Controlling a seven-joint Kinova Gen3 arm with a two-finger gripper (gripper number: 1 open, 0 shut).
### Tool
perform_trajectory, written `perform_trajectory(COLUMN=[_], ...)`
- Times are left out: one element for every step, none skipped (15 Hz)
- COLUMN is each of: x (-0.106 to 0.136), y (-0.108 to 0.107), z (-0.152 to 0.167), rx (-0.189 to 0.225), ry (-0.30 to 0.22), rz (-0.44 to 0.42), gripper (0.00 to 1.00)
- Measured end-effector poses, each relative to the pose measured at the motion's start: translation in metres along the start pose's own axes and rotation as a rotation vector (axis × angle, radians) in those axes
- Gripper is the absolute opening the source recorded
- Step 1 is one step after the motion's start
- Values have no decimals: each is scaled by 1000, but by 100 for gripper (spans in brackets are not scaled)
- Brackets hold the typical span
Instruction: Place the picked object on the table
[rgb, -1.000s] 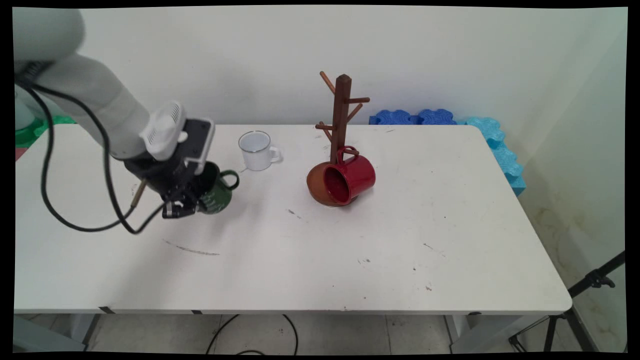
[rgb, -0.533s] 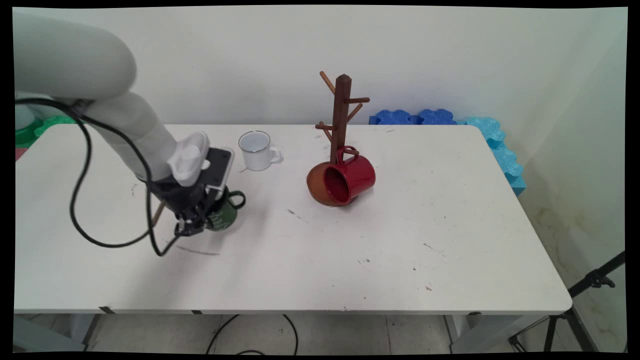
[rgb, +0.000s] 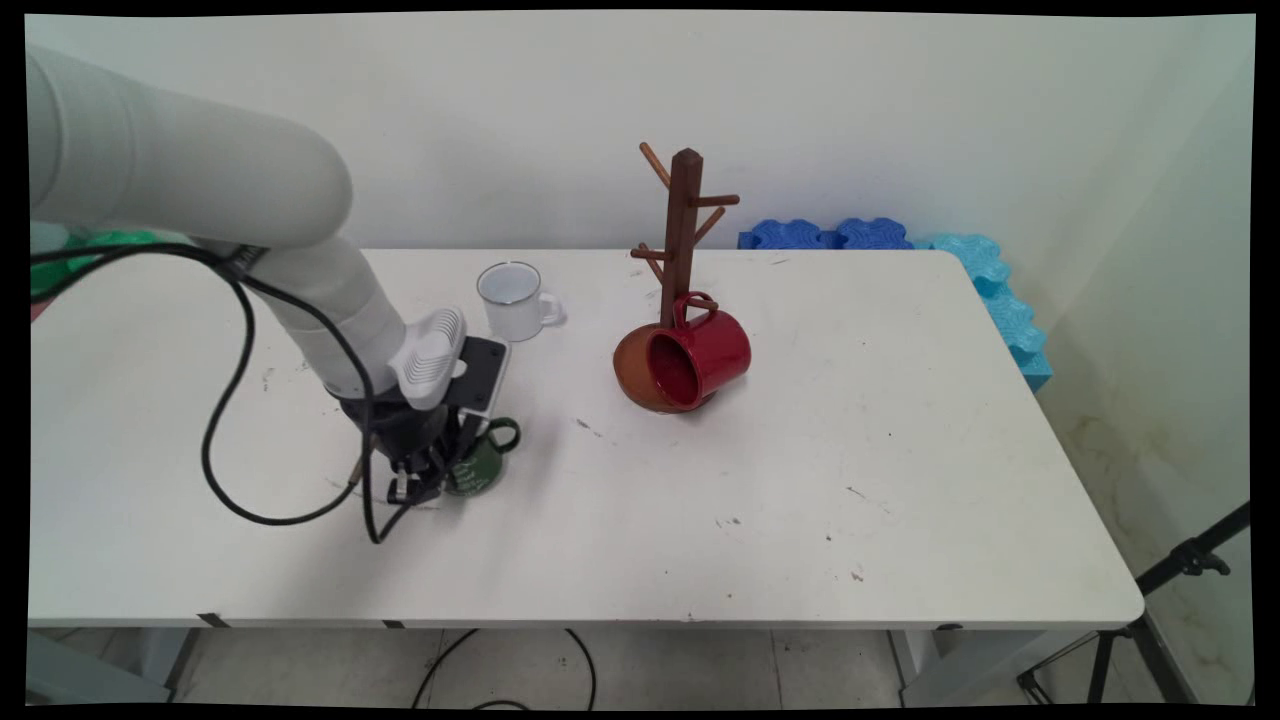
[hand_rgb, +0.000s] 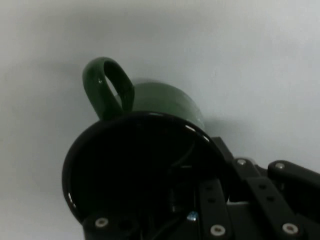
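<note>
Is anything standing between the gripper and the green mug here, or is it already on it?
Nothing visible stands between them. The gripper is already at the green mug: in the hand view one finger reaches inside the mug's dark rim. The white cup and the red mug at the rack stand well off.

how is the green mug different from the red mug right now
The green mug is gripped by the claw at the table's near left; the red mug hangs free of it, by its handle, on the wooden mug tree. The green mug stands roughly upright, while the red mug lies tipped sideways, mouth toward the camera. The green mug's inside is black; the red mug's is red. Both have one loop handle.
</note>
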Motion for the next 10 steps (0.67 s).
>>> perform_trajectory(x=[2, 3, 5, 8, 10, 11, 13, 14, 16, 18], y=[0, 0, -1, -1, -1, -1, -1, -1, -1, -1], z=[3, 5, 7, 10, 12, 12, 13, 13, 14, 14], rx=[-4, -7, -10, -14, -18, -19, -20, -21, -22, -21], ry=[1, 2, 3, 4, 6, 10, 13, 17, 23, 28], rz=[1, 2, 4, 6, 8, 9, 9, 11, 14, 18], gripper=[0, 0, 0, 0, 0, 0, 100, 100, 100, 100])
